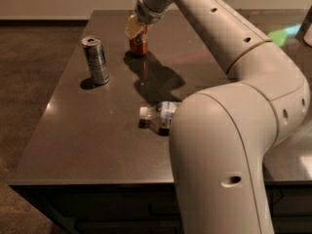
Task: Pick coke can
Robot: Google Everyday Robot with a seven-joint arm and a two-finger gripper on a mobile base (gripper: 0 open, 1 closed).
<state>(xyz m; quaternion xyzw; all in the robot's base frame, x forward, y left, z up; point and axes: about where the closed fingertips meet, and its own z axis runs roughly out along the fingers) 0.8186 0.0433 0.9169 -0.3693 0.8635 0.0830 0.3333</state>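
In the camera view the gripper (135, 29) sits at the far side of the dark table (73, 145), down over the top of the coke can (139, 46), which stands upright on the tabletop. Whether the gripper grasps the can or is released cannot be told. A taller silver can (95, 60) stands to the left, well apart. A small clear bottle (155, 116) lies on its side nearer the camera, partly behind the robot's arm (234, 48).

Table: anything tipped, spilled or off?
One thing: the clear bottle lies on its side in the middle of the table, partly hidden by the arm; no spill shows. The coke can and the silver can stand upright. The gripper is at the coke can's top, toward the far edge.
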